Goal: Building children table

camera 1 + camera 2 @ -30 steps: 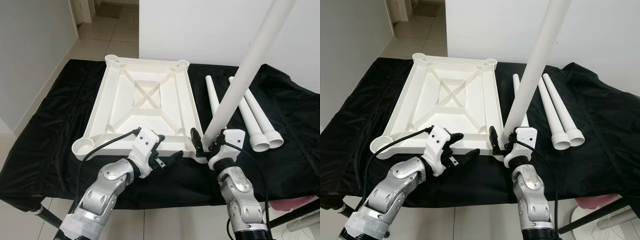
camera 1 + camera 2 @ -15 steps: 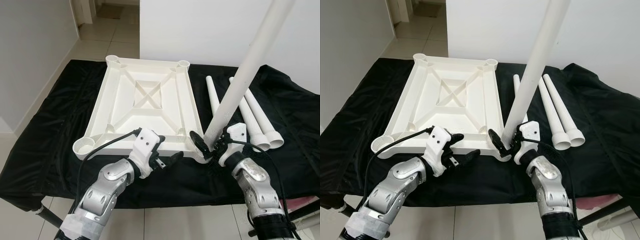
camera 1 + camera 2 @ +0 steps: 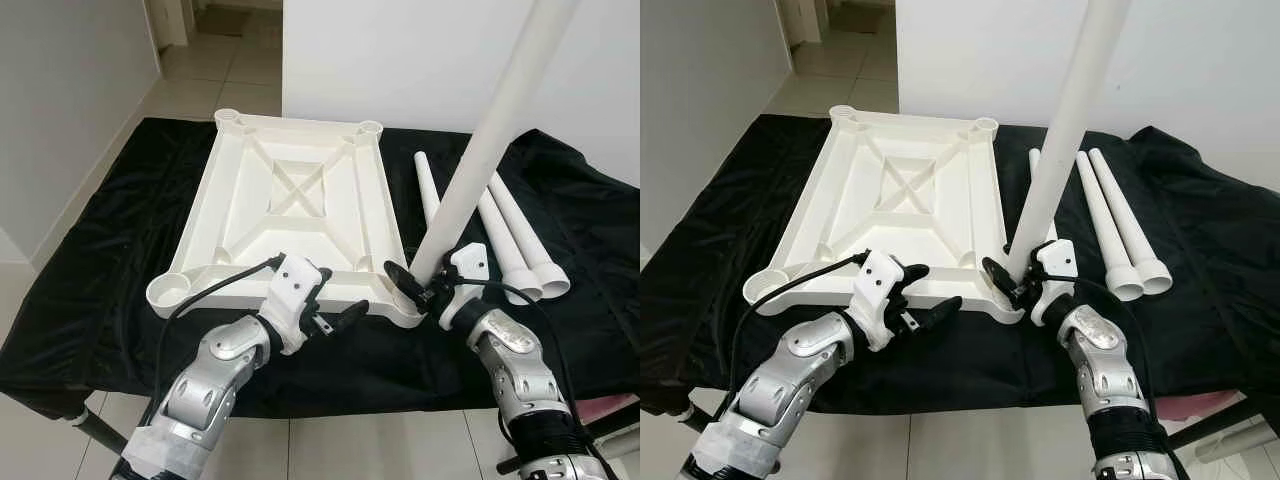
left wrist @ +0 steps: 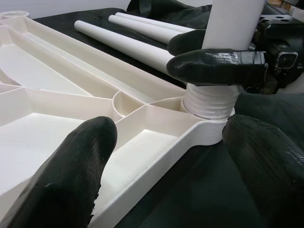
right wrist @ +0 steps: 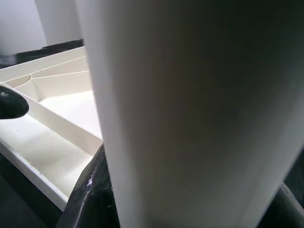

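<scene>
Jaws of the right gripper (image 3: pixel 428 285) are closing around the base of a white table leg (image 3: pixel 487 140), whose long axis is rising steeply and leaning a little away from them. Its threaded end is sitting in the corner socket (image 4: pixel 207 105) just below these jaws. The left gripper (image 3: pixel 923 295), jaws standing open and holding nothing, is hovering beside the near edge of the upside-down white tabletop (image 3: pixel 300 200). Farther right, three spare legs (image 3: pixel 500 225) are lying on the black-covered counter (image 3: pixel 100 270).
</scene>
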Robot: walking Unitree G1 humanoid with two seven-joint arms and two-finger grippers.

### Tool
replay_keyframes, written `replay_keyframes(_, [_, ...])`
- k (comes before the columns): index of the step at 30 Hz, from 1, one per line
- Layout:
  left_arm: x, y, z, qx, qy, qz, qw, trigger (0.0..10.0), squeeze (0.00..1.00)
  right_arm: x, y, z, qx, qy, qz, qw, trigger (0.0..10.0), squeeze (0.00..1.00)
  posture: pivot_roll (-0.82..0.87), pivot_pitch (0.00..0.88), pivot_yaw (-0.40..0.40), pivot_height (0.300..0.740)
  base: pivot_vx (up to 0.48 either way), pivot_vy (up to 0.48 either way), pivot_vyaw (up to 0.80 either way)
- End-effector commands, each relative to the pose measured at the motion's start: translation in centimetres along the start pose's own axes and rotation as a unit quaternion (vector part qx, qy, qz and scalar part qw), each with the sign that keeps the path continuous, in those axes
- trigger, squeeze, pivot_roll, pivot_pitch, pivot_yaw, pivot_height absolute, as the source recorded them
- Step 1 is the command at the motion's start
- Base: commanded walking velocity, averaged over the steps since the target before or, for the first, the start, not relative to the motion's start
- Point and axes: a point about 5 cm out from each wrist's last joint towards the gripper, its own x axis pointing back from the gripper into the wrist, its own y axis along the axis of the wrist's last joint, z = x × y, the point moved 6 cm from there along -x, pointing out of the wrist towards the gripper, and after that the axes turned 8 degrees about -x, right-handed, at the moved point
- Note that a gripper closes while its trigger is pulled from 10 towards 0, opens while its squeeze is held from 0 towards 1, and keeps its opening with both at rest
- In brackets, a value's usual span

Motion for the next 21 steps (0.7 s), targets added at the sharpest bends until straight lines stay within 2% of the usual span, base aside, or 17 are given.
replay_keyframes(1, [0.0, -0.2, -0.1, -0.004, 0.003, 0.002, 1.000, 10.0, 0.00, 0.5, -1.1, -0.2, -0.010, -0.002, 0.019, 1.000, 0.0, 0.00, 0.02, 0.000, -0.066, 0.740, 0.000, 0.000, 0.00])
replay_keyframes(2, [0.0, -0.2, -0.2, -0.003, 0.002, 0.002, 1.000, 10.0, 0.00, 0.7, -1.2, -0.2, -0.016, -0.008, 0.018, 1.000, 0.0, 0.00, 0.01, 0.000, -0.064, 0.740, 0.000, 0.000, 0.00])
replay_keyframes(3, [0.0, -0.2, -0.2, -0.002, 0.001, 0.003, 1.000, 10.0, 0.00, 0.8, -1.2, -0.3, -0.023, -0.016, 0.015, 0.999, 10.0, 0.00, 0.01, 0.000, -0.064, 0.740, 0.000, 0.000, 0.00])
replay_keyframes(8, [0.1, -0.3, -0.5, 0.002, -0.005, 0.004, 1.000, 10.0, 0.00, 0.9, -1.6, -0.6, -0.051, -0.053, 0.011, 0.997, 10.0, 0.00, 0.01, 0.000, -0.063, 0.740, 0.000, 0.000, 0.00])
replay_keyframes(12, [0.1, -0.3, -0.5, 0.003, -0.006, 0.005, 1.000, 10.0, 0.00, 0.9, -1.7, -0.7, -0.051, -0.062, 0.012, 0.997, 10.0, 0.00, 0.01, 0.000, -0.063, 0.740, 0.000, 0.000, 0.00])
replay_keyframes(13, [0.2, -0.4, -0.6, 0.004, -0.007, 0.006, 1.000, 10.0, 0.00, 0.9, -2.1, -1.0, -0.034, -0.085, 0.023, 0.996, 10.0, 0.00, 0.01, 0.000, -0.061, 0.740, 0.000, 0.000, 0.00])
replay_keyframes(14, [0.2, -0.4, -0.6, 0.004, -0.007, 0.006, 1.000, 10.0, 0.00, 0.9, -2.1, -1.0, -0.034, -0.085, 0.023, 0.996, 10.0, 0.00, 0.01, 0.000, -0.061, 0.740, 0.000, 0.000, 0.00])
replay_keyframes(16, [0.2, -0.5, -0.7, 0.005, -0.009, 0.007, 1.000, 10.0, 0.00, 1.0, -2.6, -1.7, -0.031, -0.134, 0.032, 0.990, 10.0, 0.00, 0.01, 0.000, -0.062, 0.740, 0.000, 0.000, 0.00])
replay_keyframes(18, [0.2, -0.5, -0.7, 0.005, -0.009, 0.007, 1.000, 10.0, 0.00, 1.0, -2.6, -1.7, -0.031, -0.134, 0.032, 0.990, 10.0, 0.00, 0.01, 0.000, -0.062, 0.740, 0.000, 0.000, 0.00])
replay_keyframes(21, [0.2, -0.5, -0.7, 0.004, -0.010, 0.007, 1.000, 10.0, 0.00, 1.0, -2.5, -1.6, -0.037, -0.167, 0.028, 0.985, 10.0, 0.00, 0.01, 0.000, -0.064, 0.740, 0.000, 0.000, 0.00])
